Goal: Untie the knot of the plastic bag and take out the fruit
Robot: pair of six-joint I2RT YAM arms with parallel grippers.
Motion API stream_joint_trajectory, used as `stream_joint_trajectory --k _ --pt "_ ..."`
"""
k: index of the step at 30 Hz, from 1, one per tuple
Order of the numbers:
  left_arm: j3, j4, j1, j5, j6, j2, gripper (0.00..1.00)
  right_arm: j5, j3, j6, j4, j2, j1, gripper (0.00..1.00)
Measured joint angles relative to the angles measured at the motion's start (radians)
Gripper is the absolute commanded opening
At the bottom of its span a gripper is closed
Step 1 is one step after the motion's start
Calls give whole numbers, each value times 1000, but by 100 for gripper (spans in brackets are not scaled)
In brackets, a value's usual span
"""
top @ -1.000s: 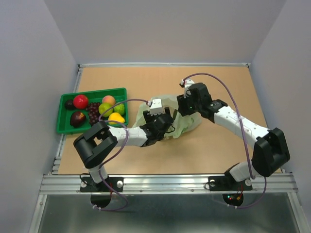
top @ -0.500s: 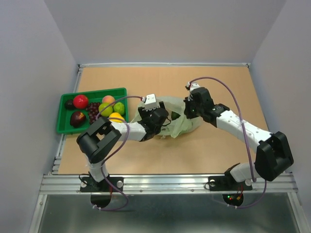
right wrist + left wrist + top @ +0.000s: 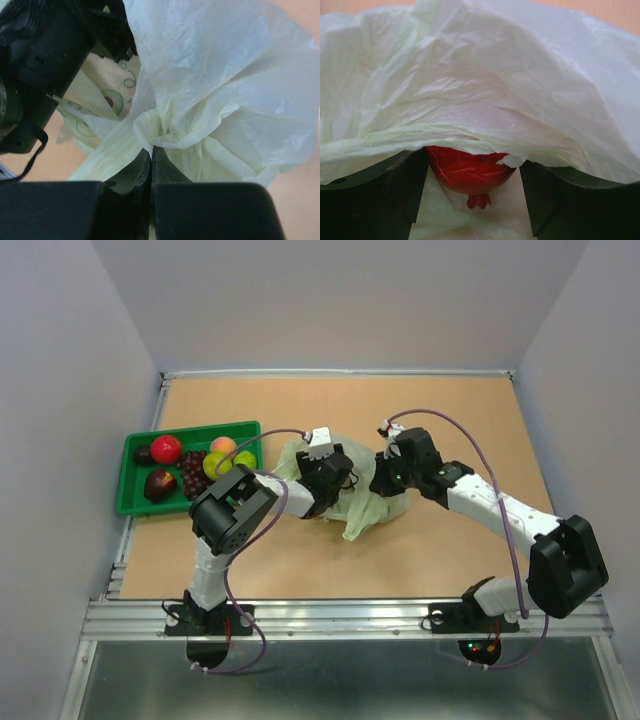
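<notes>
The plastic bag [image 3: 485, 90] drapes over most of the red fruit [image 3: 462, 169], only its bottom pokes out, and I can't tell if the left claw [image 3: 474, 172] is pinching it. From above, that claw's tips vanish into the bag. The right claw [image 3: 151, 157] is cropped at the bottom edge.

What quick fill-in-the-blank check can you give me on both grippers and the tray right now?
1. In the left wrist view, the fruit between the left gripper's fingers is ____ in colour.
2. The right gripper is shut on the plastic bag just beneath its ____.
3. In the top view, the tray holding the grape bunch is ____.

Missing words: red; knot; green.
</notes>
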Motion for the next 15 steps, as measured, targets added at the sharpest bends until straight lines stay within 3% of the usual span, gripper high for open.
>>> stream_joint_trajectory --k 1,4,6,7,9,15 --pt "3 8 5 0 3 6 65 -13 -6 3 0 0 0 0" --pt "7 42 22 8 20 16 28 -28 -23 7 0 -3 2 0" --pt "7 55 30 10 29 17 19 -30 -35 8 0 -10 4 0" --pt "7 62 32 12 35 16 7 -29 -40 10 -1 -15 5 0" --pt "6 72 37 21 46 16 0 -24 -45 13 -2 -26 5 0" --pt "-126 84 34 103 56 -91 0 71 -45 26 -1 -73 5 0"
